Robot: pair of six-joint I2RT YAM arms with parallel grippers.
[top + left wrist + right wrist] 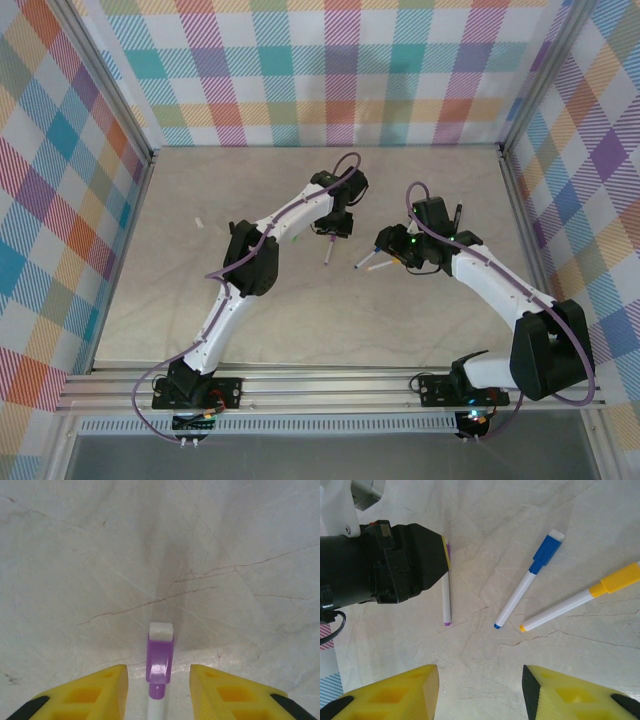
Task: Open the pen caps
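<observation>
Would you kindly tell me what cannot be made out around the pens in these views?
- Left wrist: the purple pen runs off the bottom edge, so its barrel is mostly unseen.
- Right wrist: its capped end is hidden behind the left gripper; the yellow pen is cut by the right edge.
- Top external: the loose pens are too small to tell caps.

White arms (225,322), black joints (252,258), black bases (198,390), purple cables (347,156), yellow fingers (85,697), green light (413,240) on right wrist.

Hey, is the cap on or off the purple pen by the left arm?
On. The purple cap covers the end of the purple pen; the left fingers flank it without touching.
</observation>
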